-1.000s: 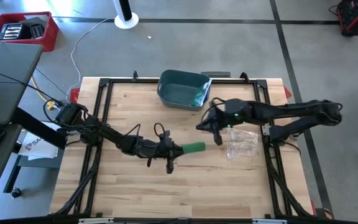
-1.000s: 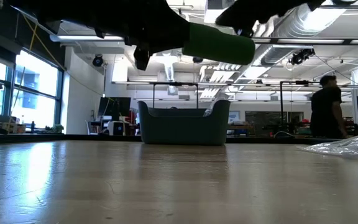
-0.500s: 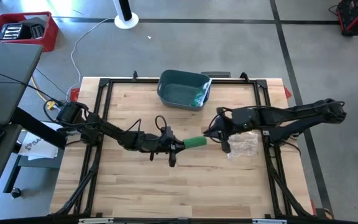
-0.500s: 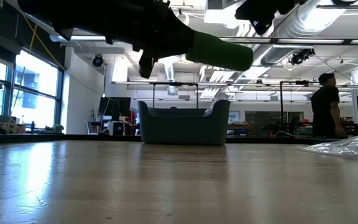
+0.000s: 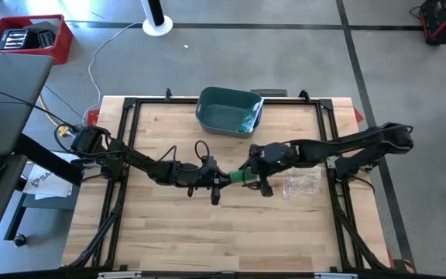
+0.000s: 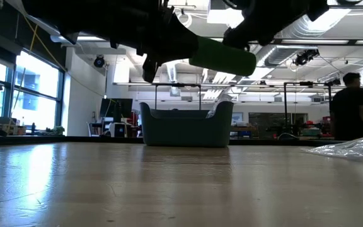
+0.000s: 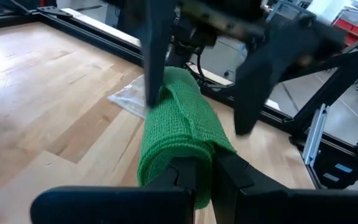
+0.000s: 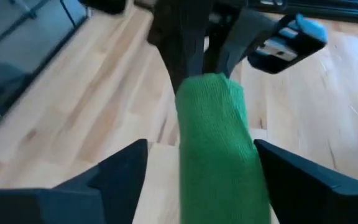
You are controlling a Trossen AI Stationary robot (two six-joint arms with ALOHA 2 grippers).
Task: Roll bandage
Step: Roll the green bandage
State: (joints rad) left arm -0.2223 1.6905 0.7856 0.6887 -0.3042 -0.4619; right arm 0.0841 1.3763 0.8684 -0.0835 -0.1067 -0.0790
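High view is showing the left tool [image 5: 221, 179] clenching the green bandage roll [image 5: 241, 176] above the counter [image 5: 169, 232]; the right tool [image 5: 255, 172], fingers spread, is straddling the roll's far end and should close squarely there.

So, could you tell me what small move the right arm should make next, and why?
Probably close the right gripper on the free end of the green bandage roll. Its open fingers already straddle the roll, while the left gripper is shut on the other end, holding it up off the wooden table. With both ends held, rolling could likely go on.
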